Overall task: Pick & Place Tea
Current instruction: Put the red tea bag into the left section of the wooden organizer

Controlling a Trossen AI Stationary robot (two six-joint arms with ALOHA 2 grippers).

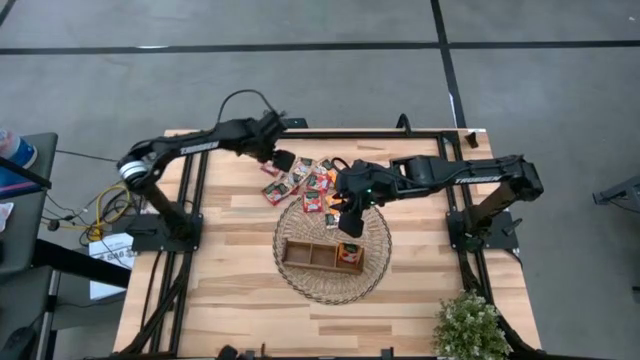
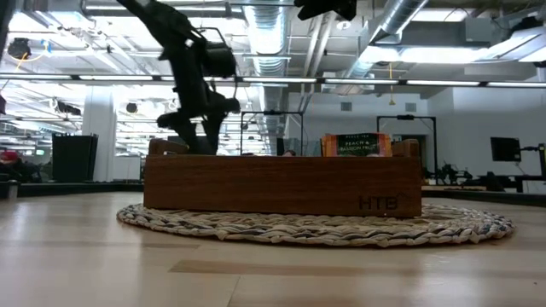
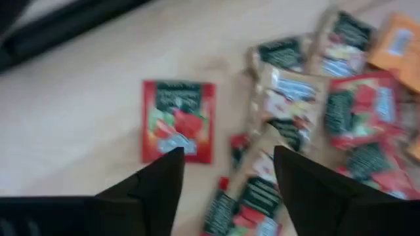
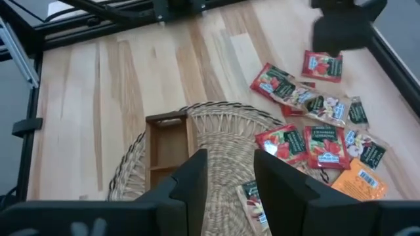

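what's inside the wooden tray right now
One orange tea sachet stands in the right-end compartment of the wooden tray. The other two compartments look empty from above.

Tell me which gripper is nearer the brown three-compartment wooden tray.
Right. The right gripper hovers just beyond the brown three-compartment wooden tray; the left gripper is farther off, over the loose sachets.

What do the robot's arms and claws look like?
Both arms are black, made of long jointed pieces. The left arm has a shiny silver ring near its shoulder and pale lettering along one piece, with a black cable looping above it. The right arm has tiny green lights near its wrist. The left claw and right claw each have two flat, dark, wedge-shaped fingers.
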